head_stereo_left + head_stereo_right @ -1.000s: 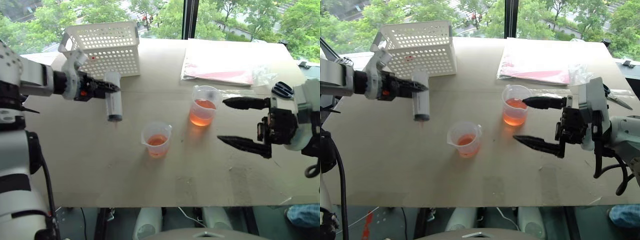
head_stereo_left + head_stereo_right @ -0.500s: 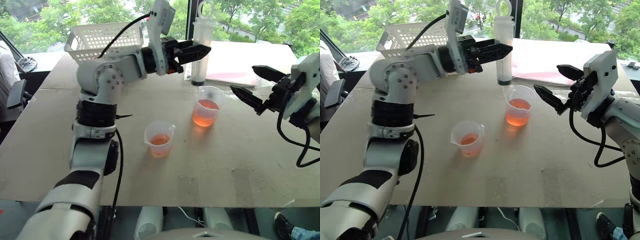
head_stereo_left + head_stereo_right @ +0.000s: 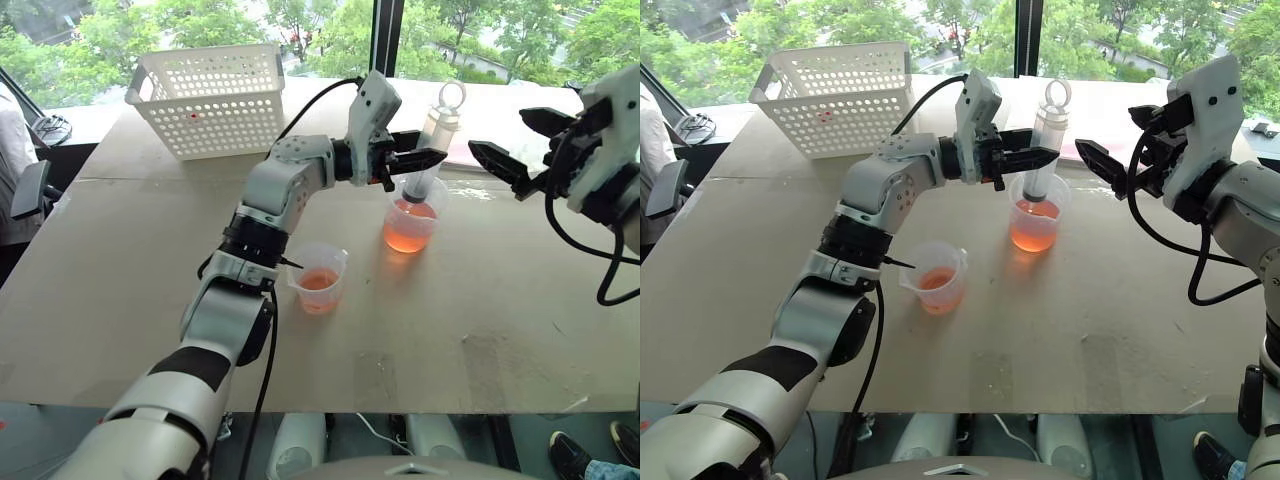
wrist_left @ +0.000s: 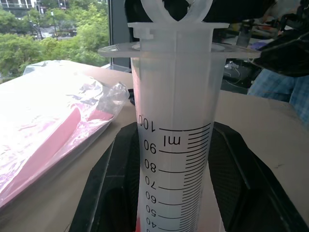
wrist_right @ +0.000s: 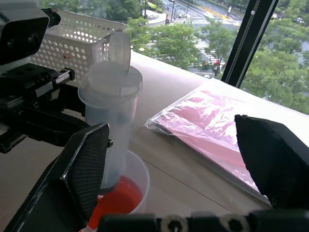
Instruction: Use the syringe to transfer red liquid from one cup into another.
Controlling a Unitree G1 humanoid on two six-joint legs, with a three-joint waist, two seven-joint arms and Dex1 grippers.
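A second ago the left gripper [image 3: 418,158] held the syringe [image 3: 1042,140] out near the basket [image 3: 208,97], tip down over bare table; now it has carried it across to the beaker [image 3: 412,222], and the syringe's tip is down inside the beaker's mouth, at or just in the red liquid [image 3: 1031,228]. The right gripper [image 3: 1108,142], earlier low beside the beaker, now sits higher, level with the syringe's upper part.

On the left of the table [image 3: 130,260] stands the basket, near the far edge. Next comes the small cup [image 3: 319,277], near the middle, holding a little red liquid and apart from both grippers. The left gripper's fingers [image 4: 118,188] are clamped on the syringe barrel from both sides. The syringe stands nearly upright, leaning slightly, plunger ring on top, barrel clear.

Right of the beaker, the right gripper's jaws are spread wide and hold nothing; its fingers [image 5: 82,166] point toward the syringe without touching it. A plastic bag [image 5: 212,123] with something pink lies behind, by the window.
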